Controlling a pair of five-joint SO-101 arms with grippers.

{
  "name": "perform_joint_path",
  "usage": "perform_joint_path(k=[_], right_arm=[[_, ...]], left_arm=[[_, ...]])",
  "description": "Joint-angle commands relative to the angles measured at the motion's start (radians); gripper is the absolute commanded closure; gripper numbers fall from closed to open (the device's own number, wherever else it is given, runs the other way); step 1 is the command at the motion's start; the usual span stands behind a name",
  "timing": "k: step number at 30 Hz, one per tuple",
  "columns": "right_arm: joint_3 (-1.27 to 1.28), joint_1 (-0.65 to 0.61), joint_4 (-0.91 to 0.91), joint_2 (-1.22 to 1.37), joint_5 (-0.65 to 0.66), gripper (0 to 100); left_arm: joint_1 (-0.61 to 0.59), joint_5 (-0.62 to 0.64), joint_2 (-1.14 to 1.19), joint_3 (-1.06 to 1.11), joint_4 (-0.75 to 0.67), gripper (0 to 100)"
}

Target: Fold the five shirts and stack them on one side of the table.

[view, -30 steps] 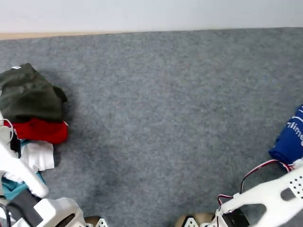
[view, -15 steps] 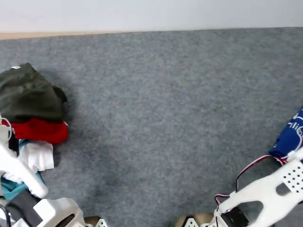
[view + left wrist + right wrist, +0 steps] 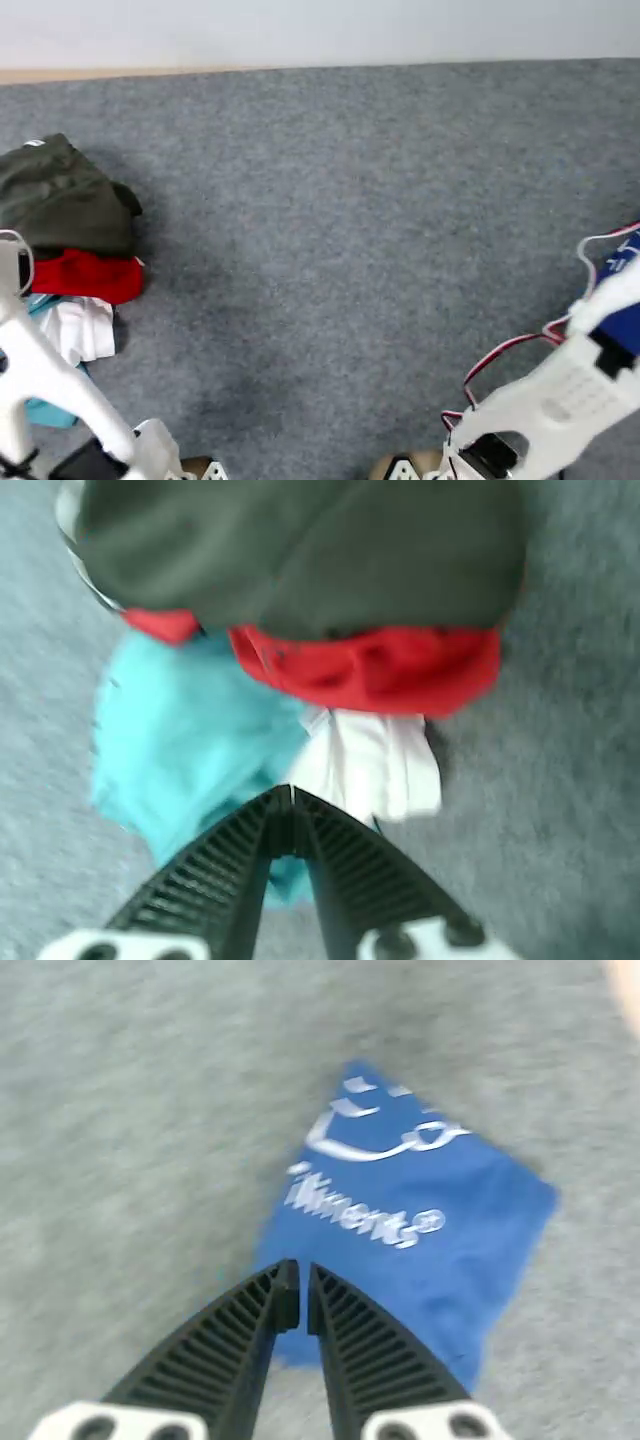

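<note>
I am holding my left gripper (image 3: pixel 292 805) with its two black ribbed fingers (image 3: pixel 235 855) pressed tip to tip, grasping nothing. It is pointing at the seam where the teal shirt (image 3: pixel 170 750) and the white shirt (image 3: pixel 375 765) are lying side by side, though I cannot tell whether the tips are touching cloth. My right gripper (image 3: pixel 300 1285) is clenched the same way, with nothing between its fingers (image 3: pixel 235 1345), and it is sitting over the near edge of the blue shirt (image 3: pixel 420 1230). That shirt is lying flat on the grey mat (image 3: pixel 120 1110) with its white print facing up.

From the high view, my left arm (image 3: pixel 40 380) is rising at the near left corner, partly covering the teal shirt. My right arm (image 3: pixel 560 400) is slanting toward the right edge, trailing a red and white cable (image 3: pixel 505 350) and crossing over the blue shirt.

Beyond the white shirt, the red shirt (image 3: pixel 85 277) is lying bunched up. The dark green shirt (image 3: pixel 60 200) is sitting farthest back, overlapping the red one (all four are crowding the left side, loosely heaped). Past them the mat is running back to a pale wall (image 3: pixel 300 30).
</note>
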Motion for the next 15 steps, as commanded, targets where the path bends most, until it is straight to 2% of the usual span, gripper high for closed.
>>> perform_joint_path(k=[1, 10, 15], right_arm=[[0.247, -0.074, 0.045, -0.213, -0.052, 97.7], [0.778, -0.194, 0.042, -0.545, -0.086, 97.7], [0.933, -0.206, 0.042, -0.654, -0.086, 97.7]], left_arm=[[0.009, 0.029, -0.043, -0.033, -0.086, 99], [0.000, 0.026, 0.137, -0.041, -0.147, 80], [-0.046, -0.021, 0.250, -0.054, -0.244, 76]])
